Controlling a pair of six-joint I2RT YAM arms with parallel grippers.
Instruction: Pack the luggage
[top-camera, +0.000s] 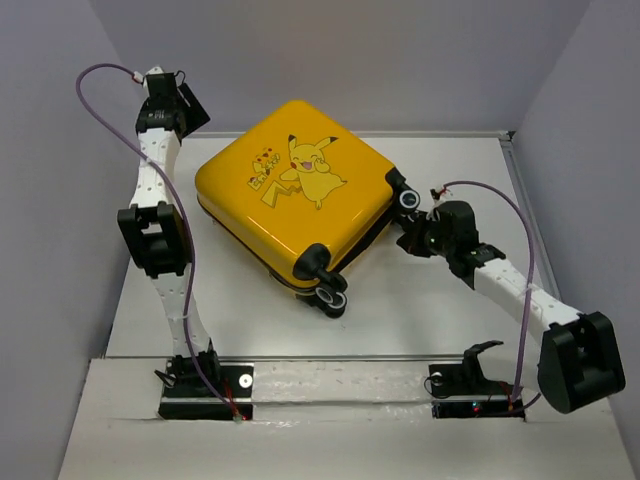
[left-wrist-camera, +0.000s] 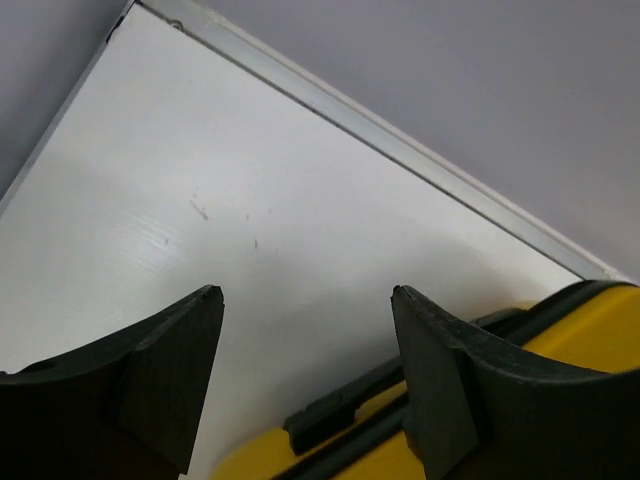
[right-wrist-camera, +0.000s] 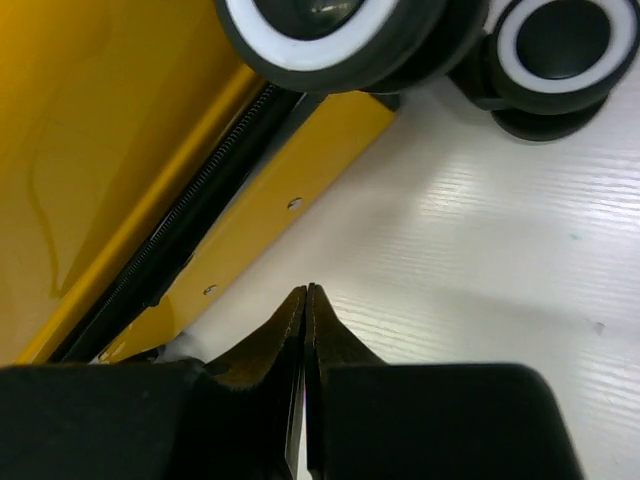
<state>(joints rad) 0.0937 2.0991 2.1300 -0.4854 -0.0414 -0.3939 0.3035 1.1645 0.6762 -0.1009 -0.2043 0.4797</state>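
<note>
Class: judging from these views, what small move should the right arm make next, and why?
Probably open the right gripper and ease it toward the zipper of the luggage: its jaws look shut on nothing, just short of that closed seam.

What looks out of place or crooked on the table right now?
Only the luggage: it lies flat, print up, turned diagonally to the table edges. No spill or damage shows.

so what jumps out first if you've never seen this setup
The bright yellow Pikachu suitcase lies flat, print up, in the middle of the white table. The right gripper, shut, sits by its black-and-white caster wheels, while the left gripper hangs open beside the far left corner.
</note>
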